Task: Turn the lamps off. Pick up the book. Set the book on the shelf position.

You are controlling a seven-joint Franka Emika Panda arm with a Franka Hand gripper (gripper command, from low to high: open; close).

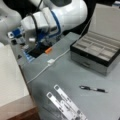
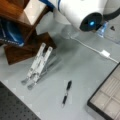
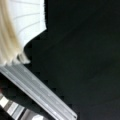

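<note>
The claw [image 1: 33,45] hangs at the end of the white arm over the back edge of the grey table [image 1: 75,75], toward a front view's top left. Its fingers are lost against the dark gap below it, so I cannot tell whether they are spread or pressed together, nor whether they touch anything. The wrist view shows no fingers. It shows a white ruled surface [image 3: 28,20] at upper left with a cream band [image 3: 7,32] beside it, a pale metal rail [image 3: 37,92] running diagonally below, and darkness elsewhere.

Nearest the claw, just toward a front view's right, lies a small orange piece [image 1: 48,50]. A little beyond it sits the small white switch [image 1: 50,61] on its thin cord [image 1: 37,72], which trails across the table; both also show in a front view [image 2: 105,53].

The book [image 1: 11,75] lies flat below and to the left of the claw, apart from it, on the reddish-brown wooden shelf position [image 1: 21,110]. In a front view the block [image 2: 13,15] shows a pale top.

Farther off stand the perforated metal strip stand [image 1: 65,102] and the pen [image 1: 93,89]. The grey compartmented box [image 1: 97,50] sits well away at the right.
</note>
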